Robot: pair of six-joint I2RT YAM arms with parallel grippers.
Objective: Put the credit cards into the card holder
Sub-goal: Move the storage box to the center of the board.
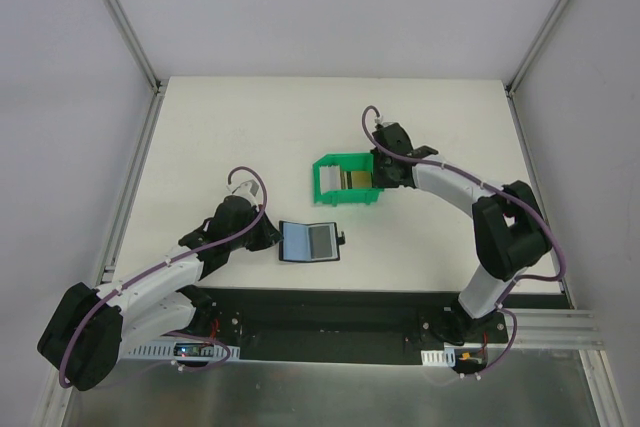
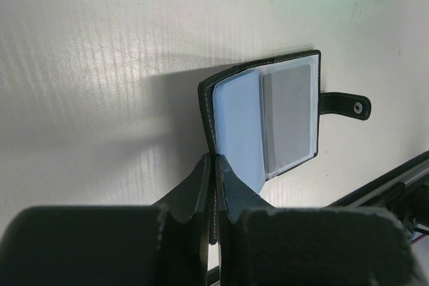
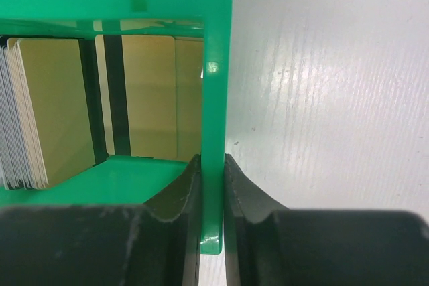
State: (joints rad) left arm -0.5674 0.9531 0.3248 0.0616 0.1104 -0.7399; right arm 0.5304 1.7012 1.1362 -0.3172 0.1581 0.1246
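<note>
The card holder (image 1: 310,242) lies open on the table, black outside with bluish-grey slots inside (image 2: 268,122) and its tab (image 2: 343,104) pointing right. My left gripper (image 2: 215,164) is shut on the holder's near-left black cover edge, and from above it (image 1: 268,237) sits at the holder's left side. The credit cards (image 3: 60,112) stand inside a green bin (image 3: 216,98): gold ones, a dark-striped one (image 3: 134,98) and a white-edged stack (image 3: 13,125). My right gripper (image 3: 213,160) is shut on the bin's right wall, one finger inside and one outside.
The green bin (image 1: 322,179) stands mid-table, just beyond the card holder, with the right gripper (image 1: 385,175) at its right side. White table (image 1: 240,137) stretches to the left and far side. A black base strip (image 1: 330,312) runs along the near edge.
</note>
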